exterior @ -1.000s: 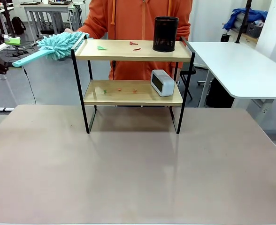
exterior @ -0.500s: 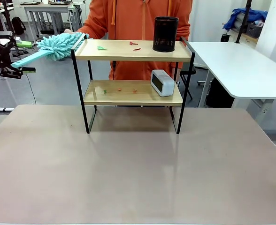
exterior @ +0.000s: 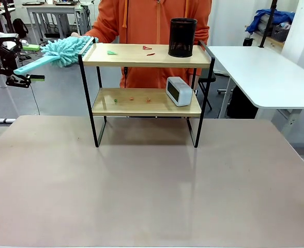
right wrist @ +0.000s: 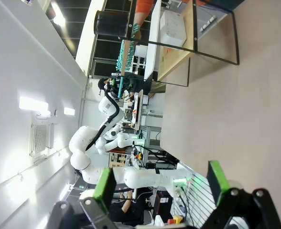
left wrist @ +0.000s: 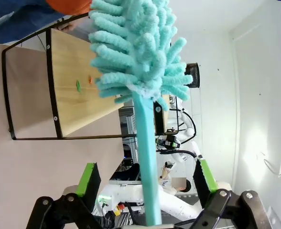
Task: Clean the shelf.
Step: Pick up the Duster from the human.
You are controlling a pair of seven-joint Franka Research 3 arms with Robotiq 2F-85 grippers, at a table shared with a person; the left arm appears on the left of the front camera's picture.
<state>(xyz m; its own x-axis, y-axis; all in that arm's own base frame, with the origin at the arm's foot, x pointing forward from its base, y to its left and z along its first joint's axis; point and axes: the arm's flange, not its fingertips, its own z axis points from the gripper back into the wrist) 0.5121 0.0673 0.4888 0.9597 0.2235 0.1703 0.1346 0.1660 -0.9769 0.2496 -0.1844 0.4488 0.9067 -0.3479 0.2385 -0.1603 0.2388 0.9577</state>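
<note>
Starting nearest, the right gripper [right wrist: 160, 183] hangs with its jaws spread wide and nothing between them, so it is no hazard yet. Beyond the bare brown table [exterior: 141, 196], the shelf [exterior: 147, 56] stands on its four thin legs at the far middle of the table. It looks light and top-heavy, and a firm sideways sweep could shove or tip it. On its top board, the black mesh cup [exterior: 183, 37] at the right end could be knocked over the edge by a careless pass. The small clock [exterior: 179, 91] on the lower board crowds the right side there. The coloured scraps [exterior: 112, 52] on both boards are likely to be flicked onto the table rather than gathered. At the far left, the left gripper [exterior: 34, 63] has its jaws wide on either side of the handle of the teal duster [exterior: 64, 50], with the green pads [left wrist: 89, 179] clear of it. The person's hand [exterior: 77, 35] appears to support the fluffy head end. If that hand lets go before the jaws close, the duster falls. A grip taken off-centre on the slim, smooth handle could let the long head swing down and strike the shelf frame.
</note>
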